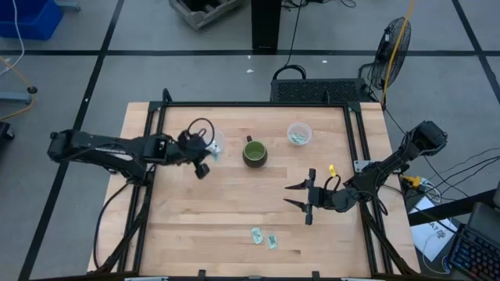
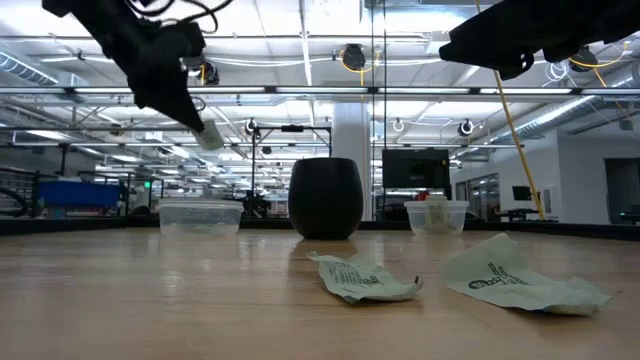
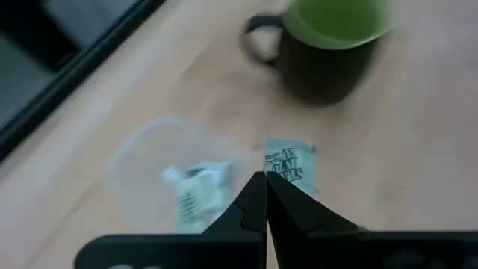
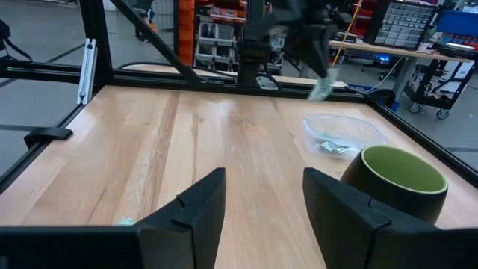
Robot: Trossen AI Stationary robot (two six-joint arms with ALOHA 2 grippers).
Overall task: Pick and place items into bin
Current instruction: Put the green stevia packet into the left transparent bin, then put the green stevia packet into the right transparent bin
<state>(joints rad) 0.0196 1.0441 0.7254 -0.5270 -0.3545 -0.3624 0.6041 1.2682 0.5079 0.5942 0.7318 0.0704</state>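
Note:
My left gripper (image 3: 265, 175) is shut on a pale green packet (image 3: 288, 161) and hangs above a clear tub (image 3: 142, 168) that holds more packets (image 3: 196, 196). In the high view this gripper (image 1: 207, 152) is just left of the dark green mug (image 1: 255, 152). Two more packets (image 1: 255, 234) (image 1: 272, 241) lie flat near the table's near edge. A second clear tub (image 1: 299, 133) with packets stands right of the mug. My right gripper (image 1: 291, 196) is open and holds nothing, right of centre above the table. My left gripper pinches the packet between its two fingertips at one edge (image 3: 273, 170), coming from above and slanting down. The packet is lifted clear and hangs tilted below the fingers (image 2: 210, 135), above the clear tub (image 2: 200, 217).
The mug (image 2: 326, 197) stands between the two tubs at mid-table. A black frame rail (image 1: 234, 104) runs round the table's edges. Bare wood lies between the mug and the two loose packets (image 2: 365, 278) (image 2: 520, 275).

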